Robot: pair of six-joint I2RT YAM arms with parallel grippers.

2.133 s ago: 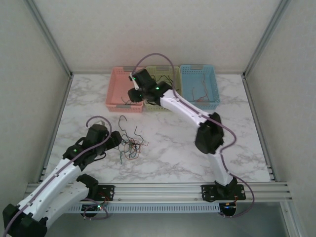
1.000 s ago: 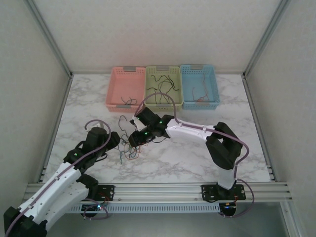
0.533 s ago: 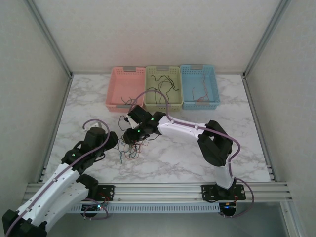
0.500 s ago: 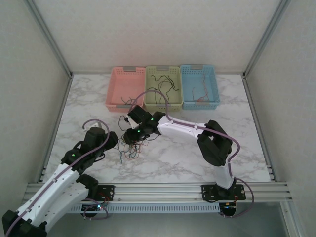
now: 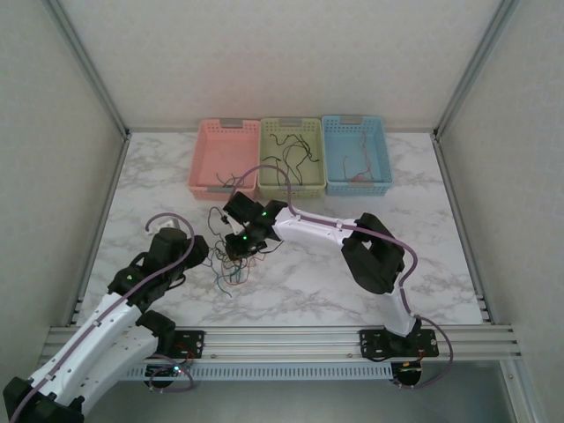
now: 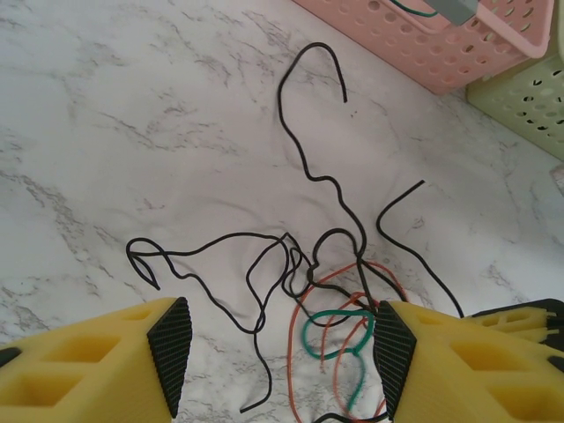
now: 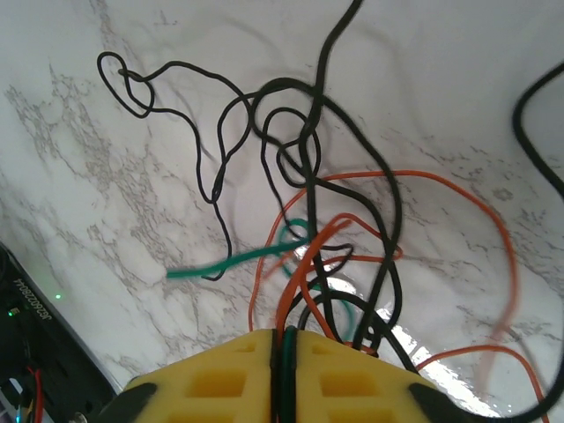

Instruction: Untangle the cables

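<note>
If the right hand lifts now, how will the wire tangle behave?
Probably floppy: the wire tangle lies in loose curls on the table. Likely much of the clump follows, since black, red and green strands cross where the shut right hand pinches them. Thin, so probably light.

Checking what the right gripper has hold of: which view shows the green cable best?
Right wrist: the green cable looms large, running from its free end toward the right gripper, shut on cables. Left wrist shows its loop near the bottom edge. Top external: too small to tell apart.
</note>
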